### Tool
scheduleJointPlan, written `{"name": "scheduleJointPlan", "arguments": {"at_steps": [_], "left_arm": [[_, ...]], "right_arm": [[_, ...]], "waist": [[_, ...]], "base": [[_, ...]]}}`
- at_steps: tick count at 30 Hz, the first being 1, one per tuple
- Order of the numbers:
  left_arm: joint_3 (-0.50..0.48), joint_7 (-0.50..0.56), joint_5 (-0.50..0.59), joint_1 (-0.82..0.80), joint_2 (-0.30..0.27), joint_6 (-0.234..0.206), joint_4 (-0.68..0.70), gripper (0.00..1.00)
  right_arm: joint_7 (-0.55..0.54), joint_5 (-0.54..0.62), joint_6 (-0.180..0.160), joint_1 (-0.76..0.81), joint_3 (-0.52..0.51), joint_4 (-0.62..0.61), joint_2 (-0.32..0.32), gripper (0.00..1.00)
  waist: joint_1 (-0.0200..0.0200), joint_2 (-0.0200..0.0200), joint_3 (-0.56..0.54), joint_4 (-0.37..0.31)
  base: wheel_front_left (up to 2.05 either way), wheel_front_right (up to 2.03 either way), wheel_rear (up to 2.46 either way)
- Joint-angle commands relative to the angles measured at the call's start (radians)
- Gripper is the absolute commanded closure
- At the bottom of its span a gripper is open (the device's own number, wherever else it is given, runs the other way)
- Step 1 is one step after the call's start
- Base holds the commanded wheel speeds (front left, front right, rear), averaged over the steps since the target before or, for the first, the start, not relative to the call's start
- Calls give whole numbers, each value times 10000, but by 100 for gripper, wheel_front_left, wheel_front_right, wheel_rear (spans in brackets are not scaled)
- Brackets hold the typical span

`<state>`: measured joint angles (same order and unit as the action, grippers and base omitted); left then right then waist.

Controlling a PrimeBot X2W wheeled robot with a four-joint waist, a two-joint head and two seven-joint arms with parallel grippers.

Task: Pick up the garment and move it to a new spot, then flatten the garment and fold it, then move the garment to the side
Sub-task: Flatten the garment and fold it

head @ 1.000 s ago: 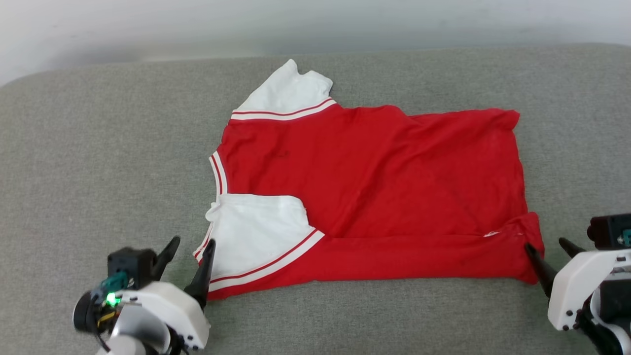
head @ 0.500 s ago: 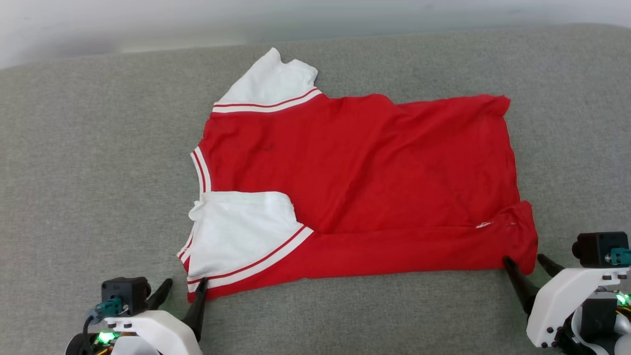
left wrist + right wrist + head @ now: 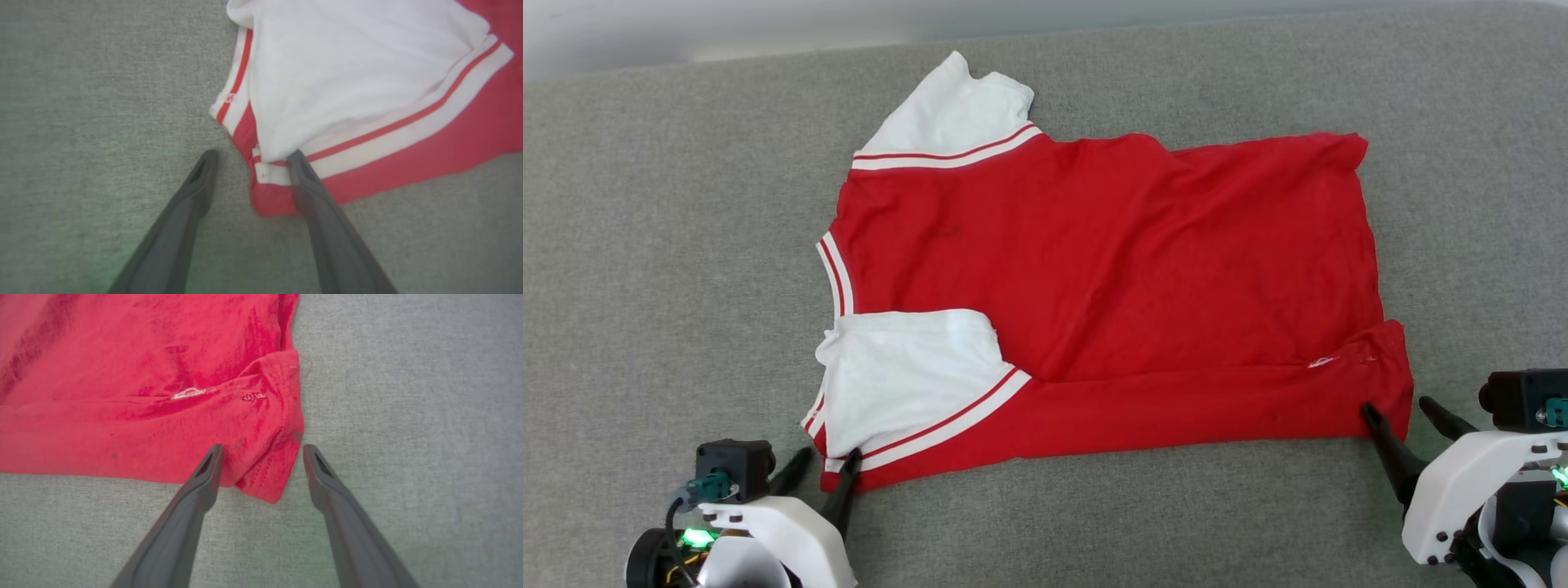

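Both end effectors released; garment spread on grey bench.
Left end effector straddled its 7 o'clock sleeve corner, right end effector its 5 o'clock hem corner; neither gripped cloth.

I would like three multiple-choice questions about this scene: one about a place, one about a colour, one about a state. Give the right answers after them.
1. Where at the shirt is the left tool?
A. over its middle
B. at its near sleeve corner
C. by its far sleeve

2. What colour are the sleeves?
A. white
B. black
C. blue

3. How is the right tool?
A. shut on the hem
B. shut on nothing
C. open

Answers:
1 B: in the left wrist view its fingers stand either side of the striped corner.
2 A: both sleeves are white with red-striped trim.
3 C: its fingers stand apart around the hem corner.
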<state>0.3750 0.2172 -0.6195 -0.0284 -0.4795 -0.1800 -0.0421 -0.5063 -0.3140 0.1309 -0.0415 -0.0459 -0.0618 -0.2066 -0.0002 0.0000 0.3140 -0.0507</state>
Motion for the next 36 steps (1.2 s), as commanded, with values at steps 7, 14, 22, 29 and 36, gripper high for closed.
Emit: {"name": "scheduleJointPlan", "arguments": {"at_steps": [7,14,22,29,36], "left_arm": [[430,-110,9,339,328,155,-538,100],[226,-851,318,23,121,206,516,100],[216,-1145,424,-80,94,214,1654,100],[304,-1218,430,-159,115,283,1751,100],[405,-1059,419,-2,-45,323,1427,100]], "right_arm": [[-214,300,-5,72,-181,231,-178,0],[-665,559,-5,-3,-412,816,-222,0],[-1069,926,-5,-219,-263,1608,-397,0],[-1515,638,0,-96,76,2357,-204,57],[-1261,657,-11,-31,-241,2416,-440,100]], "waist": [[2,0,-582,329],[2,0,-804,830],[2,0,-486,1272],[2,0,-230,1415],[2,0,-601,1277]], "base": [[0,0,0],[0,0,0],[0,0,0],[0,0,0],[0,0,0]]}}
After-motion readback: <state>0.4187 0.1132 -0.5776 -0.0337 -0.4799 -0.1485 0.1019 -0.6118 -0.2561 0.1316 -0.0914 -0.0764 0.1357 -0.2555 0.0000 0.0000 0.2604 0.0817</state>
